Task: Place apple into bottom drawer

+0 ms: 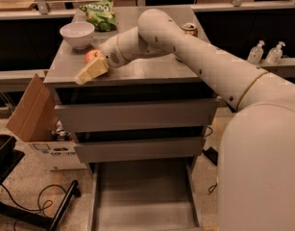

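The apple (pixel 92 56), red with yellow patches, sits on the grey cabinet top (pixel 152 69) near its front left corner. My gripper (pixel 91 70), a pale yellow wedge, is low over the front left edge, just in front of the apple and covering its lower part. I cannot tell whether it touches the apple. The bottom drawer (pixel 142 196) is pulled out below, and its flat grey floor holds nothing. The two upper drawers are closed.
A white bowl (pixel 77 34) and a green snack bag (pixel 100 13) stand behind the apple. A gold can (pixel 189 29) is at the back right, behind my arm. A cardboard box (pixel 31 112) leans left of the cabinet. Two pump bottles (pixel 264 52) stand at the right.
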Action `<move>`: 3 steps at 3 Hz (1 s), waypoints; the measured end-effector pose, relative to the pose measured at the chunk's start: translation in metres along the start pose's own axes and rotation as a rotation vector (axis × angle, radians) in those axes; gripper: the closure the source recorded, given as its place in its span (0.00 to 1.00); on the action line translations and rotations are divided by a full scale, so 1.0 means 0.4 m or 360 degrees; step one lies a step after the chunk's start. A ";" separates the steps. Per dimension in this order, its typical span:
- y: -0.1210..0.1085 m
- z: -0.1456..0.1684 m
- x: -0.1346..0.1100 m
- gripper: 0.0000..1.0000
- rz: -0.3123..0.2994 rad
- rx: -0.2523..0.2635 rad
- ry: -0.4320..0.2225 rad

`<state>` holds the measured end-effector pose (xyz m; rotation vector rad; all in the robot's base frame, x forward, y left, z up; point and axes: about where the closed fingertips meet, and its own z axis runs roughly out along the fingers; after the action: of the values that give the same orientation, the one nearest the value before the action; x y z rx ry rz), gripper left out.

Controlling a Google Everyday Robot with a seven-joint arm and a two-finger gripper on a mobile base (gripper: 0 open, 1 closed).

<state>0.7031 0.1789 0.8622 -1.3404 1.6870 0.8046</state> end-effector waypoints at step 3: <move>0.010 0.027 0.046 0.64 0.0061 0.0022 0.0036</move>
<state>0.6998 0.1809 0.8409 -1.3158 1.7377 0.8009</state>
